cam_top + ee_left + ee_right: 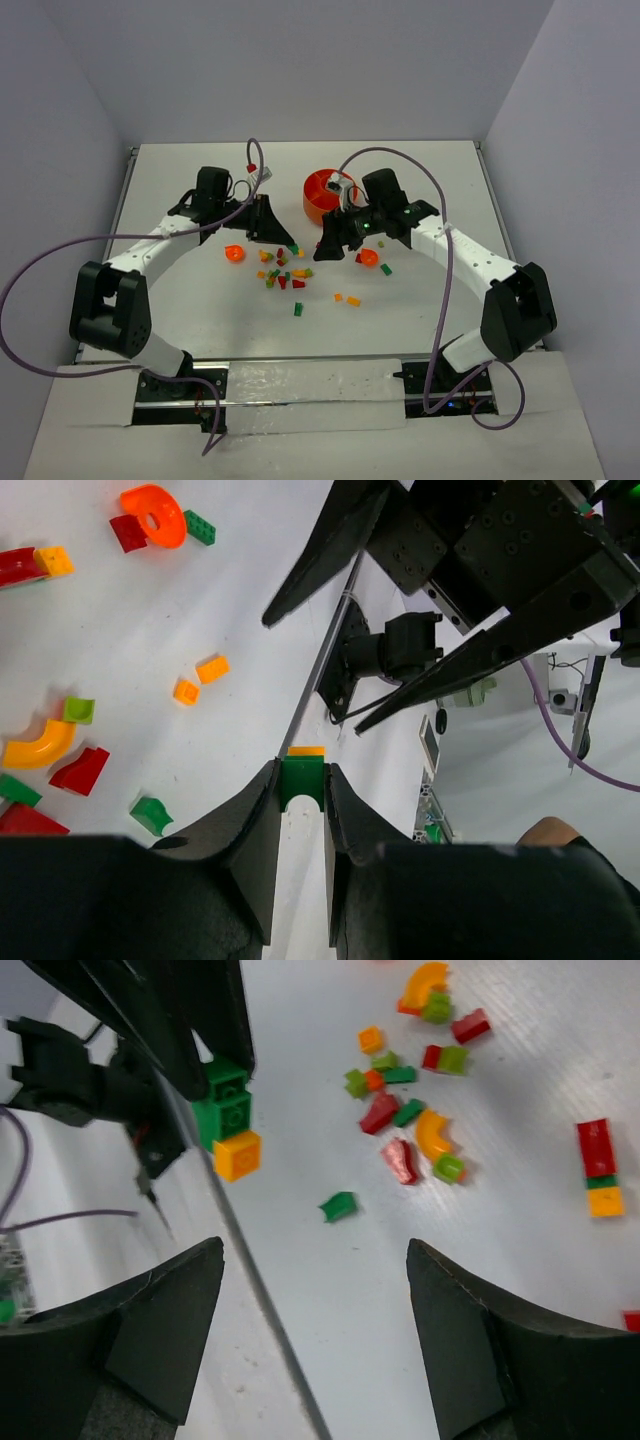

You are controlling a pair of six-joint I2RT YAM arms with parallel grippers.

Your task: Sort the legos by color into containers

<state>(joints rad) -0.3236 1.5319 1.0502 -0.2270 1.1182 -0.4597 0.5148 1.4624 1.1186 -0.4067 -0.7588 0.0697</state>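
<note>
Legos [281,276]: scattered on the white table [180,175] at centre frame of the top view, between the two grippers and below the bowl. One more is held in the left gripper [288,241].
Count, loose bits: roughly twenty in red, dark green, lime and orange. The central cluster is too tight and small for an exact tally. Below it lie one green bit on its own and two small orange bits side by side.
Count, round orange pieces [234,254]: two, one at the cluster's left and one at its right, just under the right gripper.
Count, bowl [312,192]: one, orange, upper centre of the top view, well apart from the cluster.
Hidden: the right arm covers the bowl's right side. Its compartments and any contents there cannot be made out. A red bit is cut off at the right edge of the right wrist view.
Left gripper: fingers clamped on a green brick [225,1100], with an orange brick [238,1155] stuck to its outer end.
Right gripper [312,1250]: fingers wide apart, nothing between them, touching nothing, facing the held brick.
</note>
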